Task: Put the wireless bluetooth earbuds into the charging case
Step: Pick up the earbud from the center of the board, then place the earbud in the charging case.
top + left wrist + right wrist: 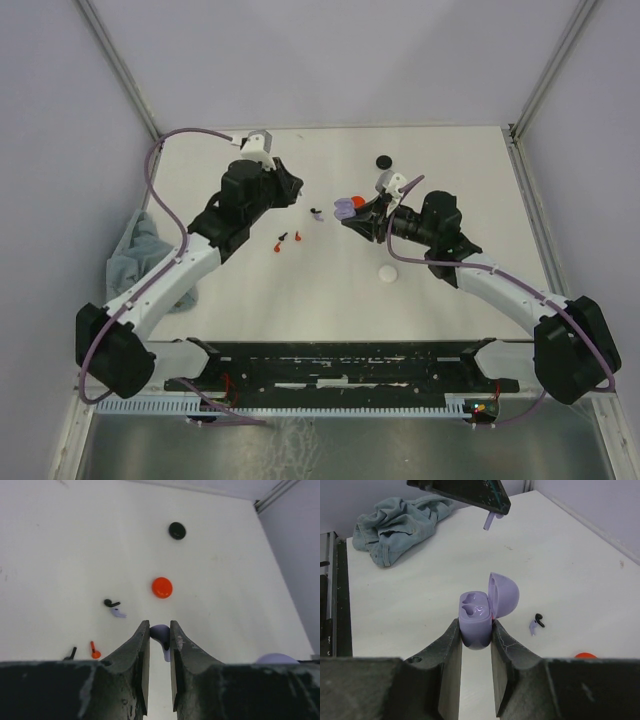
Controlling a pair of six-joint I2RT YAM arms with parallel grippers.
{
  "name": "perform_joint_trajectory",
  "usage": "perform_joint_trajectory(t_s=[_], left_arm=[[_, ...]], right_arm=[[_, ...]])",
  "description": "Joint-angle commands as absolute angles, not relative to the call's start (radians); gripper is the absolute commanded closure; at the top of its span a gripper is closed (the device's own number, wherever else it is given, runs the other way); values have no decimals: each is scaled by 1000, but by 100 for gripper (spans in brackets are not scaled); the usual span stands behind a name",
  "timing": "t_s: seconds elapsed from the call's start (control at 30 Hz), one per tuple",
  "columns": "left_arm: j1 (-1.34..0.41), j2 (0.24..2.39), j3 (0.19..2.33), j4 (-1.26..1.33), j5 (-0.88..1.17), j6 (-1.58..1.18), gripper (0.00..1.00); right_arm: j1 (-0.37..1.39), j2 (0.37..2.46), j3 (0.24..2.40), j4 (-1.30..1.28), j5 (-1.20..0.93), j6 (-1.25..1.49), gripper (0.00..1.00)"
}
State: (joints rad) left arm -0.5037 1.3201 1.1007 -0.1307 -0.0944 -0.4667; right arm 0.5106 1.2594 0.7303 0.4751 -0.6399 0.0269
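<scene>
My left gripper is shut on a lavender earbud, bud up between the fingertips and stem pointing down; it hangs above the table. My right gripper is shut on the lavender charging case, whose lid stands open over two empty wells. In the right wrist view the left fingers hover beyond and above the case, with the held earbud's stem poking out below. From above, the left gripper and the case are a short gap apart. A second lavender earbud lies on the table beside a black one.
A red case and a black case lie closed further back, and a white case sits nearer the arms. Two red earbuds lie left of centre. A crumpled blue-grey cloth sits at the left edge.
</scene>
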Motion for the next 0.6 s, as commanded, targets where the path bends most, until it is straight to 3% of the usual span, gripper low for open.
perform_joint_trajectory(t_s=[0.0, 0.57], left_arm=[[-571, 1188, 1055, 35, -94, -449, 88], [-754, 1012, 910, 317, -155, -450, 89]], right_arm=[[531, 1229, 770, 614, -659, 51, 91], [614, 1229, 824, 767, -551, 104, 92]])
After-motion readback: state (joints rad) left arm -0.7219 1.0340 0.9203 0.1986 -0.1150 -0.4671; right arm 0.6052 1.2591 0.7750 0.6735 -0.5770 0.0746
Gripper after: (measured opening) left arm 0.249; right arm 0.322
